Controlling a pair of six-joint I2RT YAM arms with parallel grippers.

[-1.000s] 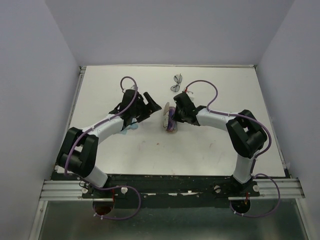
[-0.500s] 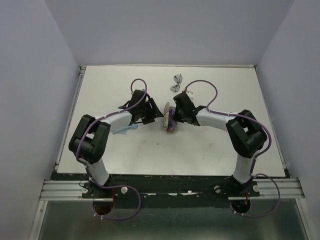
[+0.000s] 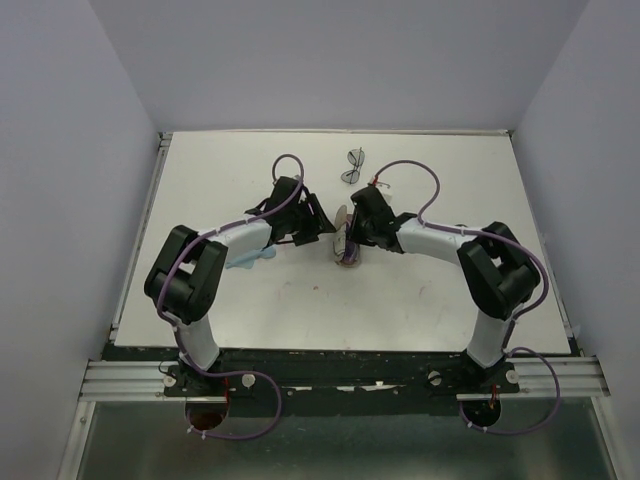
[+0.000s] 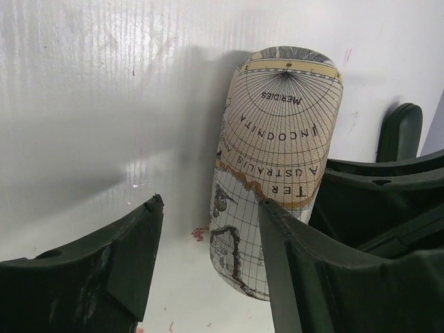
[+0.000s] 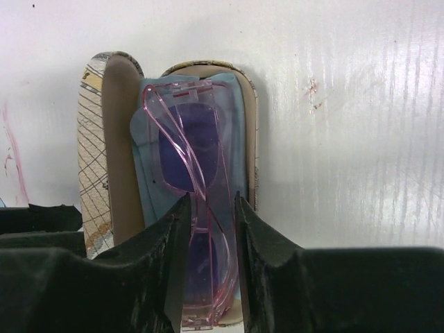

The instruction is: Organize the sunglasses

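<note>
Two claws flank the map-printed case [image 5: 251, 139]: right claw [image 5: 208, 205] opening over the pink sunglasses [image 5: 191, 139] lying inside, long axis toward its 12 o'clock; left claw [image 4: 209, 201] agape, empty, beside the lid [image 4: 284, 104]; dark sunglasses [image 3: 352, 166] beyond at 12 o'clock.

Pink pair [image 5: 191, 149]: translucent pink frame w/ purple lenses, temples folded, lying flat and lengthwise inside the open map-print case [image 5: 94, 139], on a light-blue cloth [image 5: 232, 132] over the tan lining. Far end reaches almost to the case's rounded end; near end sits btw the right gripper [image 5: 209, 208] fingers, which have opened wider than the frame.

Dark pair [image 3: 353, 165]: thin dark frame, grey lenses, lying on the white table [image 3: 460, 170] toward the far edge, well apart from the case. Too small to tell whether folded.
</note>
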